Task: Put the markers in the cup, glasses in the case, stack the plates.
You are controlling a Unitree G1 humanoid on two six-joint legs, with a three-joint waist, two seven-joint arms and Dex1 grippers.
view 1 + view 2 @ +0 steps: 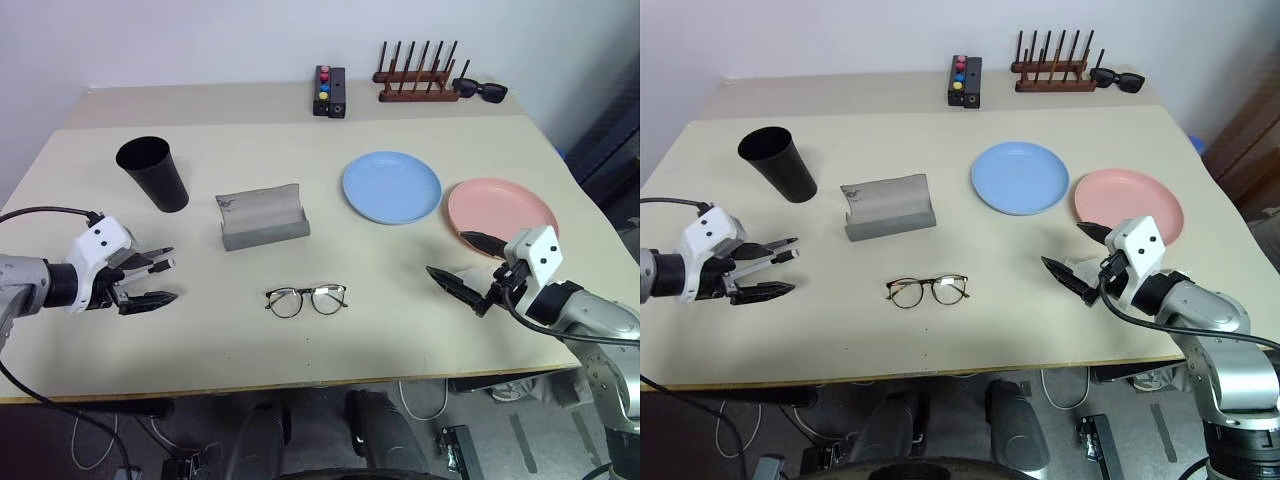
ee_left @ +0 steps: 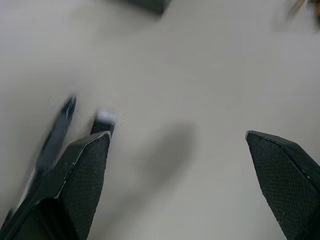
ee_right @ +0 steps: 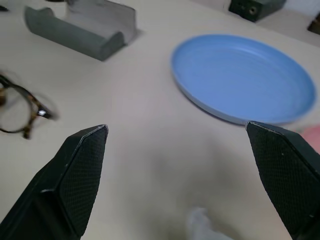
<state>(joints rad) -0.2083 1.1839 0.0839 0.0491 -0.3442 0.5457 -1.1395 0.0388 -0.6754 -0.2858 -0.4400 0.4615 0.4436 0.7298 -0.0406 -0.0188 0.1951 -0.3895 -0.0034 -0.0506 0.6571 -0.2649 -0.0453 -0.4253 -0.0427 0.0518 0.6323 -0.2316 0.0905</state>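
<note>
The left claw [image 1: 150, 280] hovered open and empty over the tabletop's [image 1: 400, 330] left edge; two blurred slim sticks, possibly the markers [image 2: 62, 125], lay beside one finger. The right claw [image 1: 468, 268] was also open and empty, near the pink plate [image 1: 505, 210]. The blue plate [image 1: 391, 187] lay just beside the pink one, unstacked. The glasses [image 1: 306, 299] rested in front of the open grey case [image 1: 262, 217]. The black cup [image 1: 153, 173] stood upright, left of the case.
</note>
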